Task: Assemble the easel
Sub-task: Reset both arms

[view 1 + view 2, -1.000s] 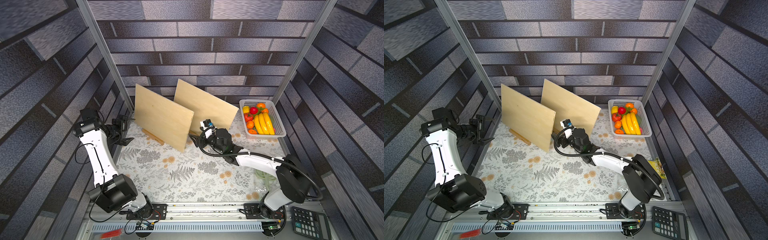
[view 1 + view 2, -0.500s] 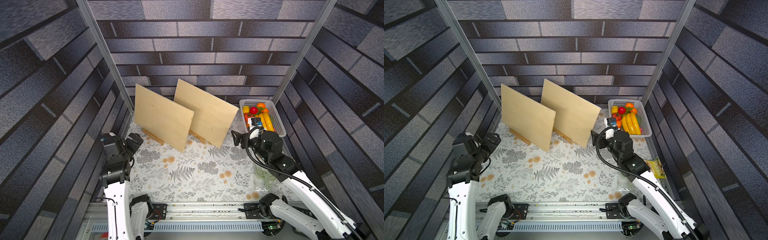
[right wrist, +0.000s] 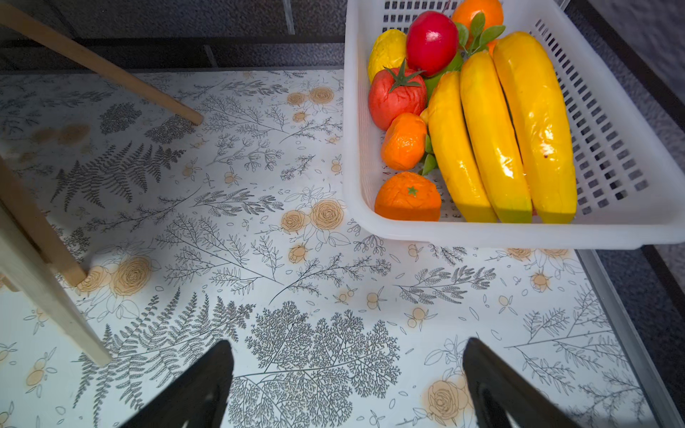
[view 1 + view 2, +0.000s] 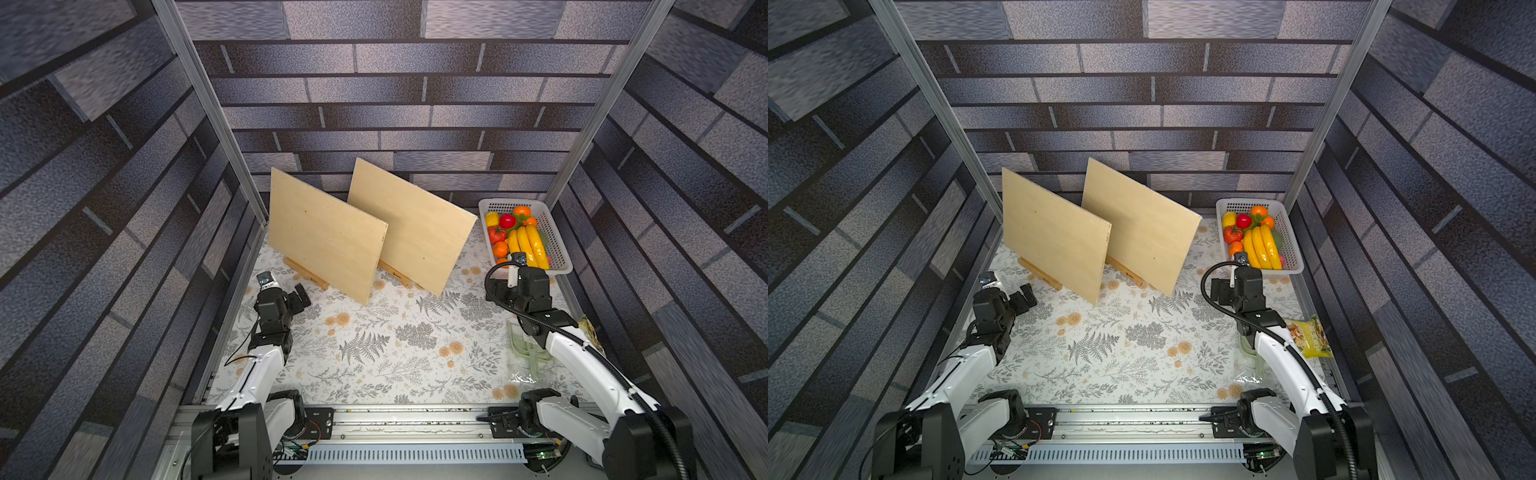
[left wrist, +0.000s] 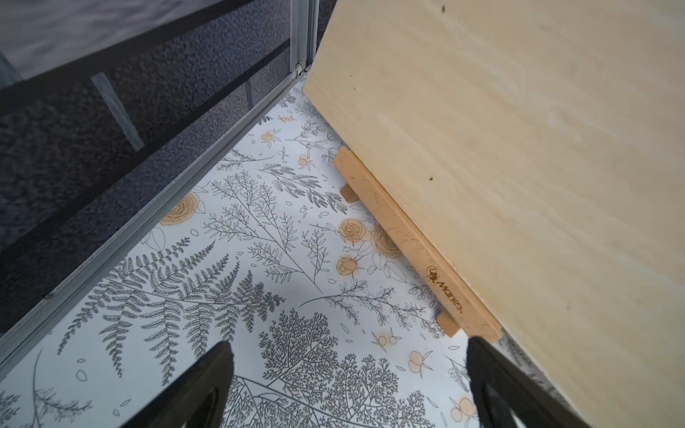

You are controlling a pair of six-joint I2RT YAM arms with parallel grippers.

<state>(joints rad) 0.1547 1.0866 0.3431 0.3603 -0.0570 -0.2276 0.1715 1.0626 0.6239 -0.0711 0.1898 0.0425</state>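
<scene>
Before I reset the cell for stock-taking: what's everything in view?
wooden boards: 2, pale, on easels at back
easels: 2, light wood, under boards
basket: 1, white, back right corner
bananas: 3, yellow, in basket
oranges: 4, orange, in basket
tomato: 1, red, in basket
round fruit: 1, red, in basket
lemon: 1, yellow, in basket
snack packet: 1, yellow-green, right table edge
clear bag: 1, pale green contents, near right edge
tablecloth: 1, floral, covering table
left hand: 1, black, open, by left easel
right hand: 1, black, open, by basket
</scene>
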